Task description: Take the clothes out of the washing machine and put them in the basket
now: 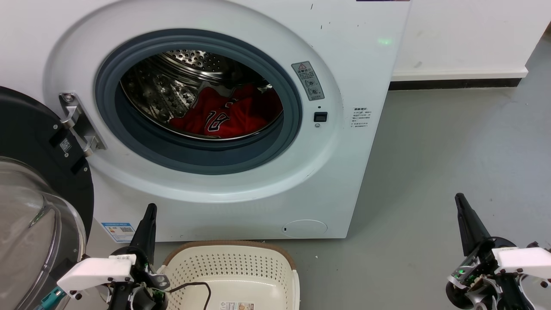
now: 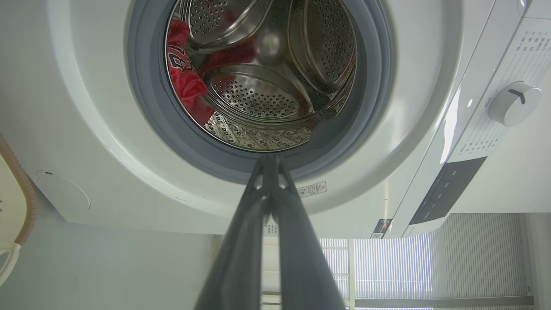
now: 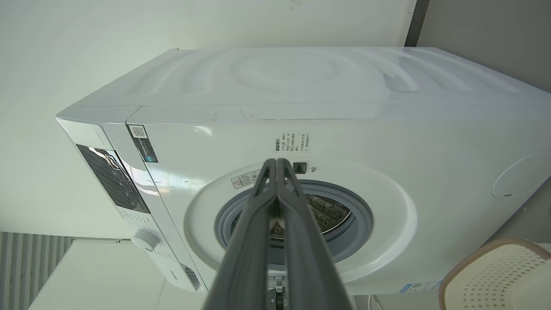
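The white washing machine (image 1: 344, 142) stands with its round door (image 1: 38, 206) swung open to the left. Red clothes (image 1: 228, 114) with white numbers lie in the steel drum, and the clothes (image 2: 183, 73) sit at the drum's left in the left wrist view. The cream basket (image 1: 241, 269) with a brown rim rests on the floor below the opening and holds no clothes. My left gripper (image 1: 150, 208) is shut and empty at the lower left, beside the basket. My right gripper (image 1: 459, 197) is shut and empty at the lower right, over the floor.
Grey floor (image 1: 452, 163) stretches to the right of the machine, up to a white wall with a dark skirting (image 1: 456, 82). The open door's glass bowl (image 1: 30, 241) bulges close to my left arm. A black cable (image 1: 193, 286) hangs over the basket's rim.
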Robot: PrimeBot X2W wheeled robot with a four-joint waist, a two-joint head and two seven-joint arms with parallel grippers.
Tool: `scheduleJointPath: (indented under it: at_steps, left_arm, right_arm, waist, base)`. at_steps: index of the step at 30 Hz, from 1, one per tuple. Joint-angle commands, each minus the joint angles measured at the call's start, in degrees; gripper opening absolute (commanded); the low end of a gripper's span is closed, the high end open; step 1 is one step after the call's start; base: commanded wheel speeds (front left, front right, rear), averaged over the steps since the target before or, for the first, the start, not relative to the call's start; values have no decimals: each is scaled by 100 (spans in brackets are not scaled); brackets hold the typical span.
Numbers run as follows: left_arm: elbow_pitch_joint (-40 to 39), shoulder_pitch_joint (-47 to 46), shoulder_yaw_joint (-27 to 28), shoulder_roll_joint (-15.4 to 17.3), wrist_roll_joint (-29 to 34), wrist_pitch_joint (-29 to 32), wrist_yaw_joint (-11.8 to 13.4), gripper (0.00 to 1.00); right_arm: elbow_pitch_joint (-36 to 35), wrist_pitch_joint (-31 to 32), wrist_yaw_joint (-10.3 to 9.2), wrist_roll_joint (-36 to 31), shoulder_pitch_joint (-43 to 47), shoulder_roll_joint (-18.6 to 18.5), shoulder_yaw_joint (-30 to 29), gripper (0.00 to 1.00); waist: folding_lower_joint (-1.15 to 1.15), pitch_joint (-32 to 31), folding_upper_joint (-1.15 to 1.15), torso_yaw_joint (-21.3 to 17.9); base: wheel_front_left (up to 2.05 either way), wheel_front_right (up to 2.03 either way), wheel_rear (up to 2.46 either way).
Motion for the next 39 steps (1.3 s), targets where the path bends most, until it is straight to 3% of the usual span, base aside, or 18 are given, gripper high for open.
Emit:
scheduleJointPath:
  at_steps: [1,22,23,29,30,31,32,33,39]
  left_arm:
    - [-4,-37,13,-1,1,10,-14,0]
    - [-5,-37,12,-1,1,10,-14,0]
    - [2,1,0,0,0,0,0,100]
    - [150,182,-47,-18,29,-74,1,100]
    - [129,193,-51,-18,56,-105,1,65]
    - [111,204,-53,-17,93,-134,1,53]
    - [96,214,-51,-17,139,-164,1,61]
    - [83,222,-46,-17,192,-193,1,100]
    - [-23,253,-12,-15,711,-360,0,100]
  right_arm:
    - [6,2,-2,-25,-75,19,2,0]
    - [6,1,-2,-25,-75,19,3,0]
    - [2,-1,0,0,1,1,0,100]
    - [180,-64,-1,-36,170,5,32,100]
    - [174,-94,-1,-59,180,5,40,100]
    - [168,-124,-1,-88,190,5,46,100]
    - [163,-154,-1,-125,200,5,46,100]
    - [161,-183,-1,-167,208,5,45,100]
    - [72,-351,-1,-619,244,5,39,100]
  waist:
    - [0,0,0,0]
    - [0,0,0,0]
    - [0,0,0,0]
    - [0,2,0,3]
    - [0,3,0,5]
    - [0,3,0,7]
    - [0,4,0,9]
    - [0,5,0,10]
    - [0,14,0,21]
  base:
    - [0,0,0]
    - [0,0,0]
    - [0,0,0]
    - [0,0,0]
    - [0,0,0]
    - [0,0,0]
    - [0,0,0]
    - [0,0,0]
    - [0,0,0]
